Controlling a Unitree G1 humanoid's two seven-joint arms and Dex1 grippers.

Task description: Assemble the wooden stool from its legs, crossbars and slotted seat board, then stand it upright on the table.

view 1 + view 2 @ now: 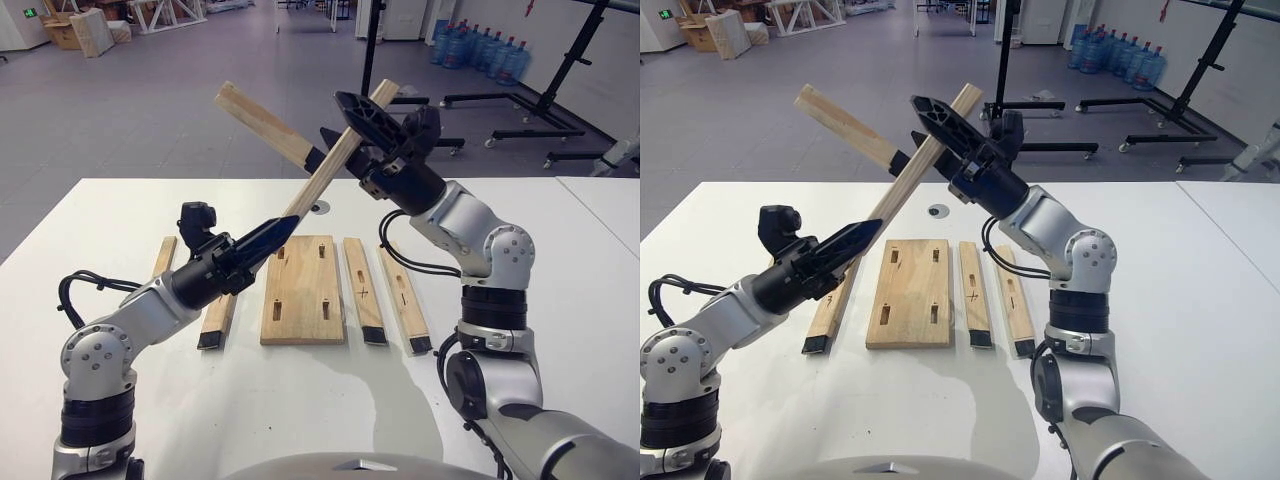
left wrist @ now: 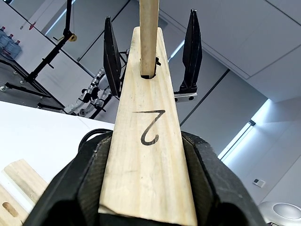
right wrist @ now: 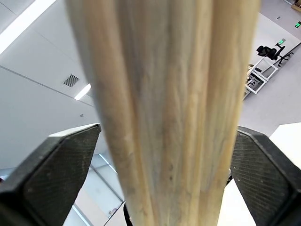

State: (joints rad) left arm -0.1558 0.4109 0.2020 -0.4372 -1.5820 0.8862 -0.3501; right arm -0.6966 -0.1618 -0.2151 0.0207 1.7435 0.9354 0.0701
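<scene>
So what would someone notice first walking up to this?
Two wooden sticks crossed in mid-air above the table: the left hand grips a leg marked with a 2, and a crossbar pokes through its slot, with the right hand at the joint. Below, the seat board lies flat among loose pieces.

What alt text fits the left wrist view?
The left gripper clamps a wooden leg that runs away from the camera, with a crossbar set in its slot near the far end. The right gripper stands open around the crossbar, fingers clear of it.
</scene>
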